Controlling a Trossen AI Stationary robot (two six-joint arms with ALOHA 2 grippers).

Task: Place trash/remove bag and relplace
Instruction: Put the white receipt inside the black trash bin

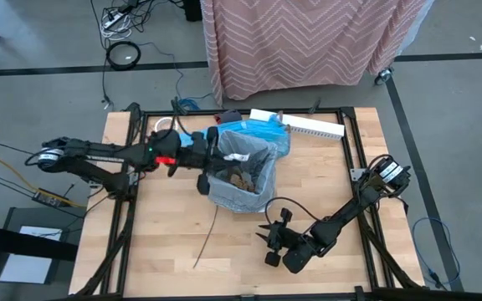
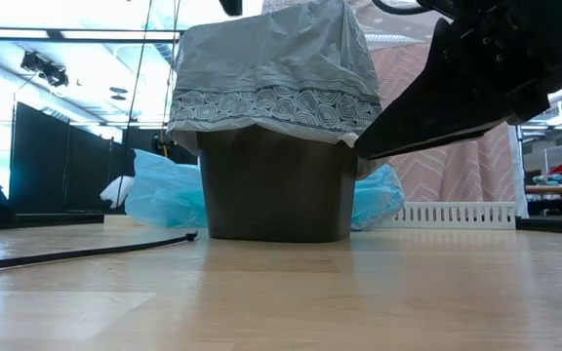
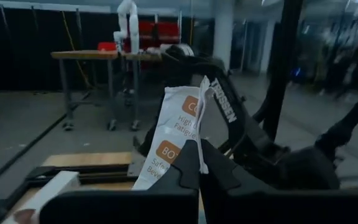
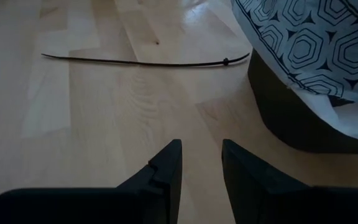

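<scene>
From overhead I get even, bright light on the worktop (image 1: 166, 234), with only soft shadows under the arms. At table height the room behind is blown out by ceiling lights, and the bin (image 2: 276, 190) reads dark against that glare; the near wood is blurred. My left wrist camera is dim and murky, background soft. The right wrist picture is darker toward its lower corners, the thin stick (image 4: 142, 62) sharp.
</scene>
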